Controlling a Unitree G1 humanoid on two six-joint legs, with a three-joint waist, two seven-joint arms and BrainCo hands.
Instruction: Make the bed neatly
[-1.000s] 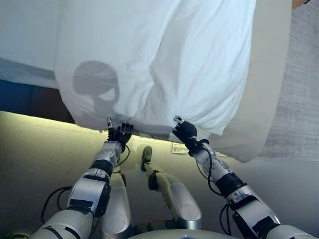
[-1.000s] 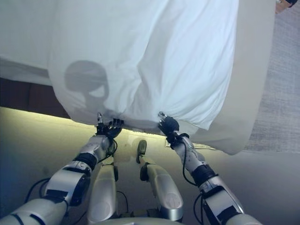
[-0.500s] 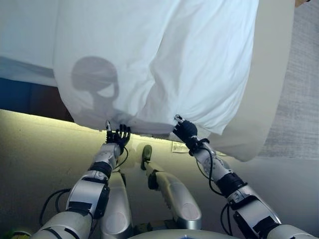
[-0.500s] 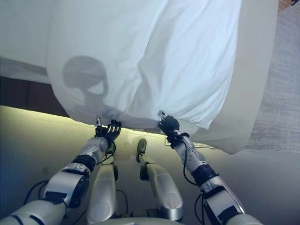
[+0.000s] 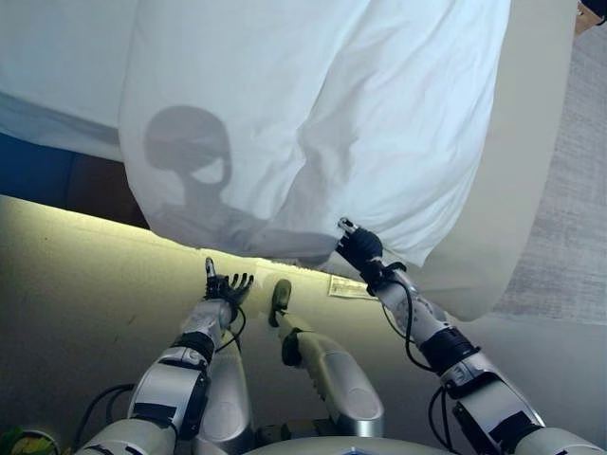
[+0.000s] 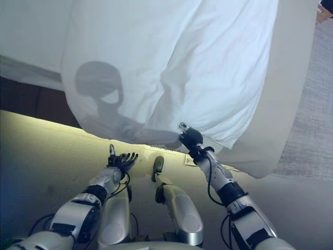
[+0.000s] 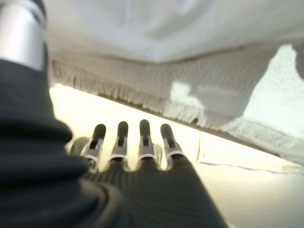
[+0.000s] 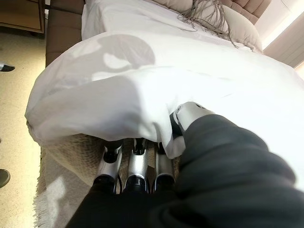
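white duvet (image 5: 313, 123): draped over the bed's near edge, hem hanging above the floor. right hand (image 5: 359, 247): fingers and thumb pinched on the hem, cloth folded over them. left hand (image 5: 224, 285): fingers spread and straight, empty, just below the hem, apart from it. fringed beige throw (image 7: 190, 90): beneath the duvet.
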